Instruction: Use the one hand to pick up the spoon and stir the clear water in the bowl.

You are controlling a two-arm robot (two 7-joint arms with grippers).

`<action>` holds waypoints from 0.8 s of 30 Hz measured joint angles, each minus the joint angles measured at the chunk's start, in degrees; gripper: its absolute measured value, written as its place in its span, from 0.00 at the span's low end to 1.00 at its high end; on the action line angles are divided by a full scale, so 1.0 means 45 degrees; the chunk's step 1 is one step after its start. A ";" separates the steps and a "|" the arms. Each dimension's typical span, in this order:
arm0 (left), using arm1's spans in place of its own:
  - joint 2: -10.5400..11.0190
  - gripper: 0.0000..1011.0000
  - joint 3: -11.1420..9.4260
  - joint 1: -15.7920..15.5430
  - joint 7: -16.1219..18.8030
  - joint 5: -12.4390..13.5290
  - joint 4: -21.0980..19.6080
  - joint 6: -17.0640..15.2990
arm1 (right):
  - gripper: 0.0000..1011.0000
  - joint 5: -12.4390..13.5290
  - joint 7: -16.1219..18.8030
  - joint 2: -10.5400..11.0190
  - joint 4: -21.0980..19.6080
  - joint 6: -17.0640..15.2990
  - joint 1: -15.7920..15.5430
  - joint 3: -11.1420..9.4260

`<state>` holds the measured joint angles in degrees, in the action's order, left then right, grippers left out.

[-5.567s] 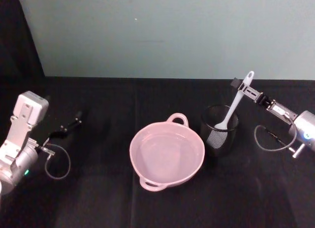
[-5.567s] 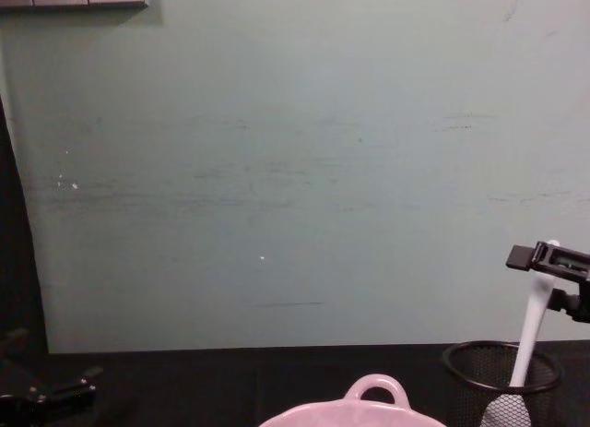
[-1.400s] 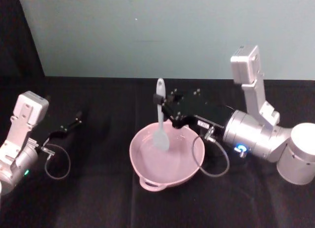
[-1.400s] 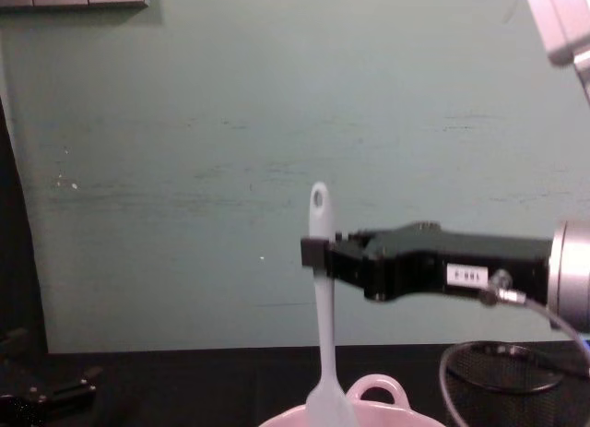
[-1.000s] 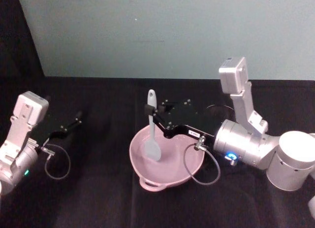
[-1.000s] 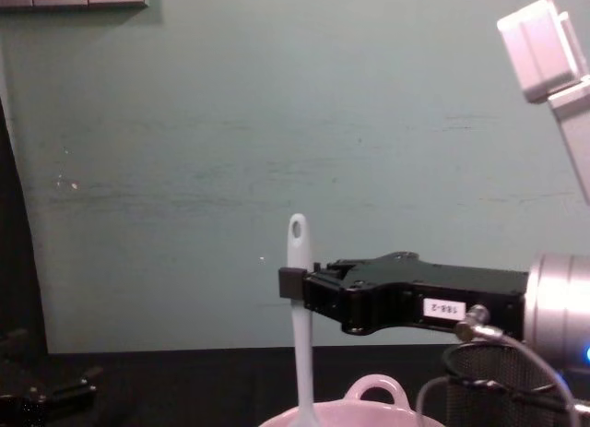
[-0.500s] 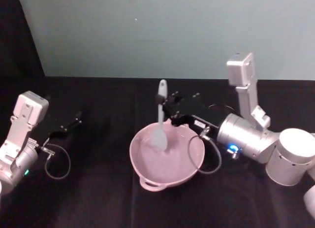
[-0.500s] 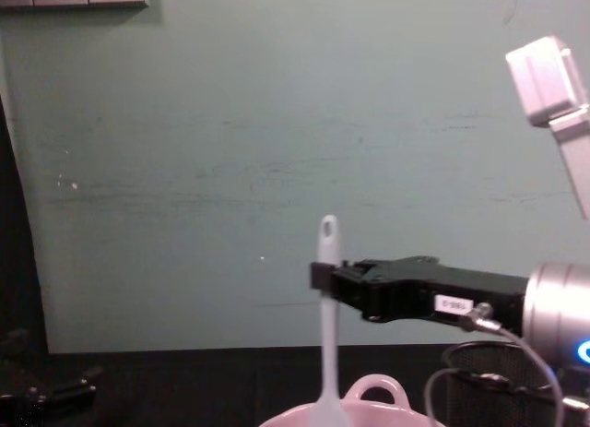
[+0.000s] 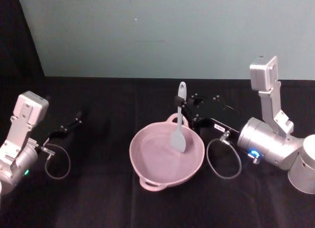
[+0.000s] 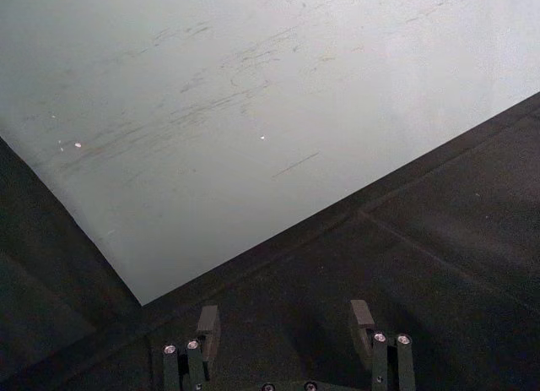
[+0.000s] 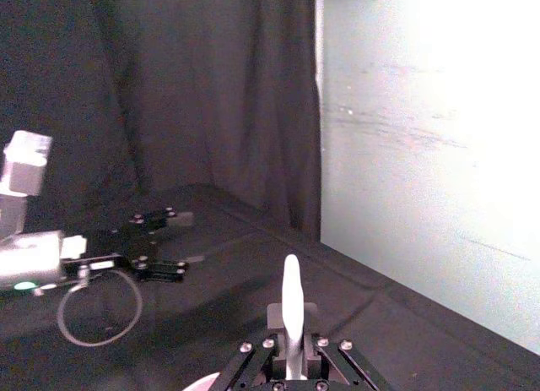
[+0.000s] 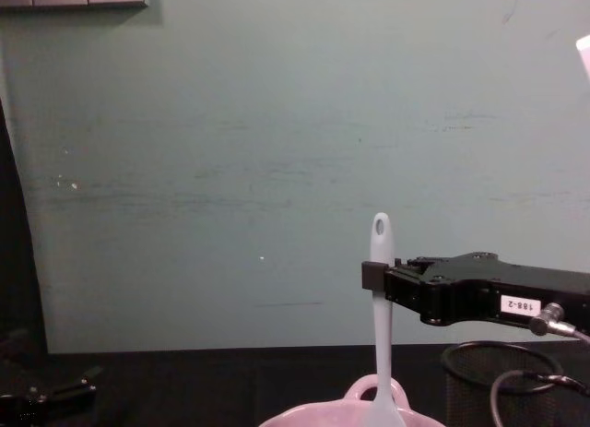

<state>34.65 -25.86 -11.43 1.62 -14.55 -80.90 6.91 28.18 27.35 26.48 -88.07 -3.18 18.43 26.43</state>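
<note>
One arm is doing the work: the right gripper (image 9: 184,110) is reaching in over the counter (image 9: 98,188) from the right, its jaws clenching the upper handle of the spoon (image 9: 179,122) just below the little hole at its tip. The spoon is hanging nearly upright, its broad scoop dipping into the bowl (image 9: 155,161) on the far right side of the basin, close to the loop handle on the far rim.

Half a second ago the scoop was standing nearer the far left of the basin, and a second ago it was sitting lower on the left side. So the spoon is travelling round inside the bowl, which I am reading as the stirring already going on, with the pick-up done. The water is too clear for any ripple to show.

The left gripper (image 9: 69,125) is lying parked on the counter at the left, jaws released and holding nothing.

In the chest view a white label (image 12: 519,305) on the right gripper's black body is reading "188-2". A black mesh cup (image 12: 498,376) is standing at the lower right behind the cable.
</note>
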 joint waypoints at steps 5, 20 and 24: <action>0.0000 0.99 0.0000 -0.0001 0.0000 0.0000 0.0000 0.0000 | 0.11 -0.0044 0.0114 0.0223 -0.0793 -0.0124 -0.0432 0.0047; 0.0000 0.99 0.0001 -0.0001 0.0000 0.0000 -0.0001 0.0000 | 0.11 -0.0359 0.0472 -0.0530 -0.0625 -0.0050 -0.0200 0.0987; 0.0000 0.99 0.0000 -0.0001 0.0000 0.0000 0.0000 0.0000 | 0.11 -0.0460 0.0523 -0.0835 -0.0129 0.0099 0.0130 0.1102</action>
<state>34.65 -25.86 -11.43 1.62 -14.55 -80.90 6.91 26.11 29.71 22.72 -88.65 -2.73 19.01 31.39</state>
